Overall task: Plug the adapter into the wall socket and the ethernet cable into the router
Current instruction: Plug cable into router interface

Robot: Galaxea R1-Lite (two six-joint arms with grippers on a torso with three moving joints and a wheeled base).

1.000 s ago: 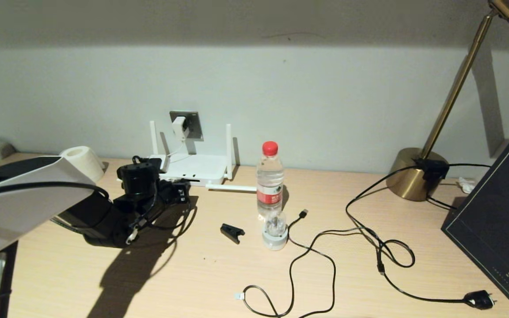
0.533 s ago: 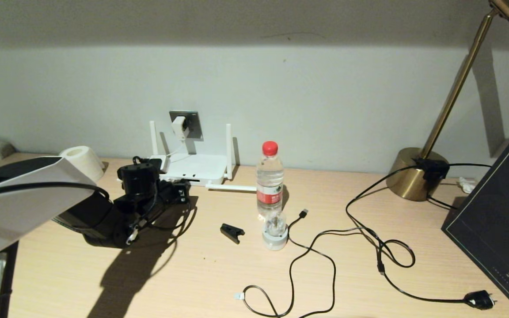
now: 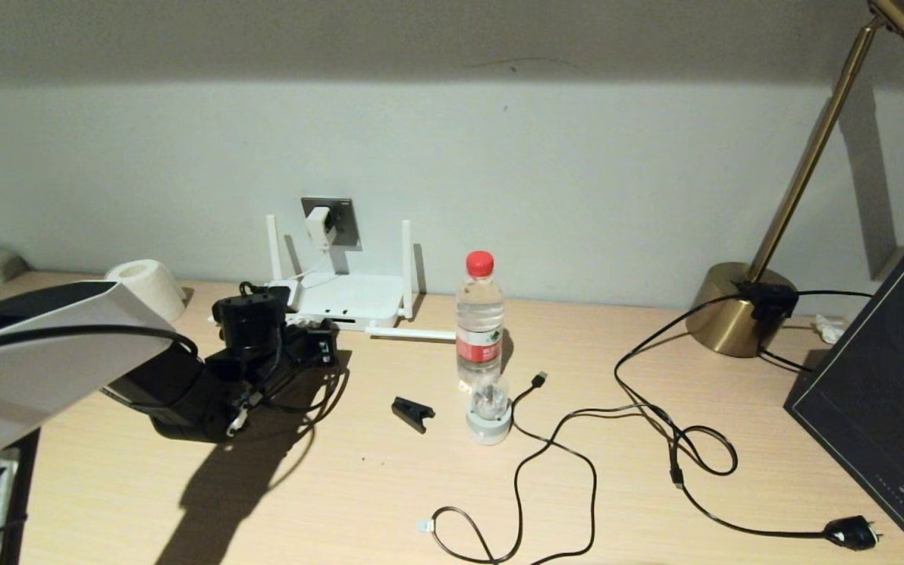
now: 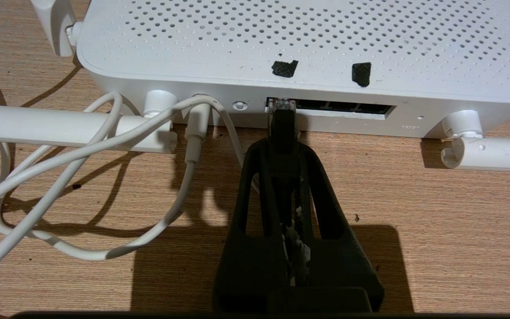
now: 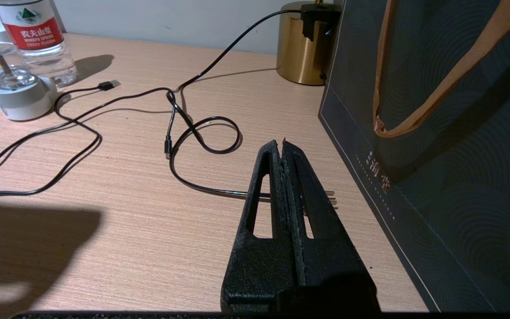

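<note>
The left gripper point(image 4: 283, 116) is low over the desk point(image 3: 358, 502) at the front edge of the router point(image 3: 346, 300), and its fingers are closed on the black boot of the ethernet cable point(image 4: 283, 126). The clear clip of this cable sits at the mouth of the leftmost port slot. Compared with one second ago, almost nothing changed: the left arm only shifted very slightly, and the cable end stays at the same port. The adapter point(image 3: 318, 226) sits in the wall socket point(image 3: 342, 223) behind the router, as before. The right gripper point(image 5: 281, 146) is parked near a dark paper bag point(image 5: 450, 146), fingers pressed together and holding nothing.
</note>
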